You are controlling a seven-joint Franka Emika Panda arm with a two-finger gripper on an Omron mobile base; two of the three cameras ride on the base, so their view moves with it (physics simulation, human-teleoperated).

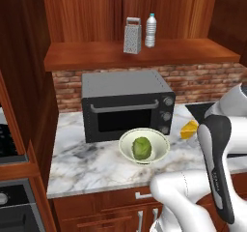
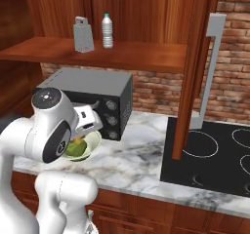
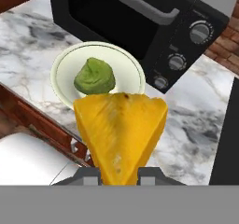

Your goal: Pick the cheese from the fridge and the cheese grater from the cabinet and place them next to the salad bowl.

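My gripper (image 3: 119, 173) is shut on the cheese (image 3: 119, 133), a yellow-orange wedge that stands up between the two fingertips. It hangs above the marble counter, just right of the salad bowl (image 3: 97, 71), which holds a green lettuce ball. From the left base the cheese (image 1: 189, 129) peeks out behind my forearm, right of the salad bowl (image 1: 144, 145). The grey cheese grater (image 1: 132, 35) stands upright on the plank shelf of the cabinet (image 1: 96, 54), beside a water bottle (image 1: 151, 30). The fridge is out of view.
A dark grey toaster oven (image 1: 125, 103) stands right behind the bowl. To the right lies a black cooktop (image 2: 215, 155). An open wooden door (image 2: 195, 57) with a grey handle hangs over the cooktop's left edge. Drawer fronts (image 1: 111, 209) run under the counter.
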